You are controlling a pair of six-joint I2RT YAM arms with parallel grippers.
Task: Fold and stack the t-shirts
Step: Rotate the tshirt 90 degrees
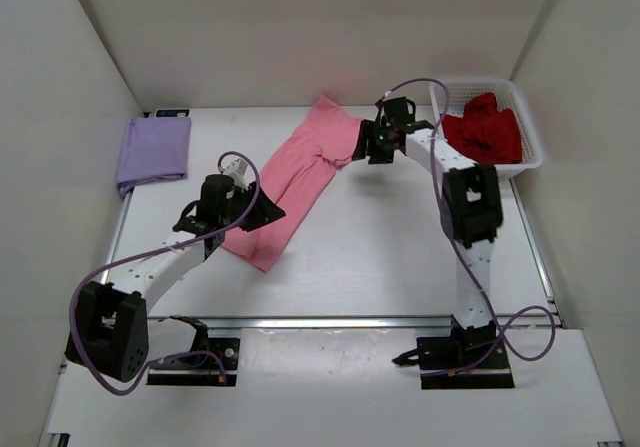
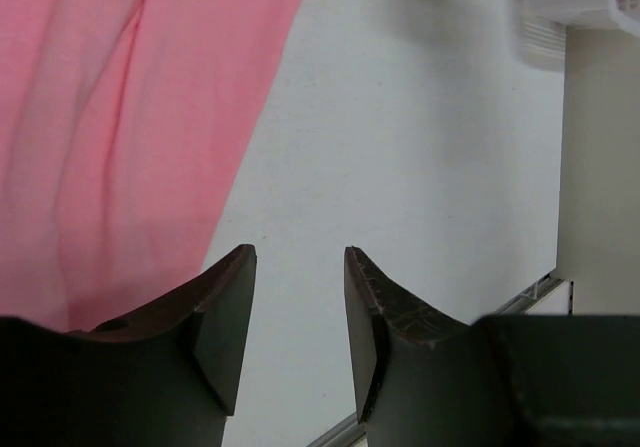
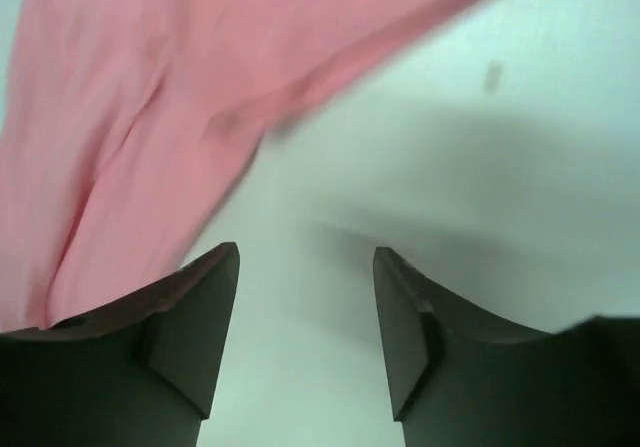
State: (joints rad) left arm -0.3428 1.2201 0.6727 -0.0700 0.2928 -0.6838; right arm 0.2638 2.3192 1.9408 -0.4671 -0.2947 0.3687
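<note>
Three shirts, three stages: the lavender shirt (image 1: 153,149) lies folded at the far left of the counter (image 1: 400,257), the pink shirt (image 1: 300,172) stretches as a long diagonal band across the middle, and the red shirt (image 1: 485,132) sits crumpled in the basket (image 1: 528,117) at far right. Your left end effector (image 2: 300,257) hovers by the band's near end, jaws apart over bare counter just beside the cloth edge. Your right end effector (image 3: 306,252) hovers by the far end, jaws likewise apart and empty. Expect light, limp fabric that sags between grips and bunches if dragged. Pinch all layers at the end corners, close to the edge, and lift evenly.
</note>
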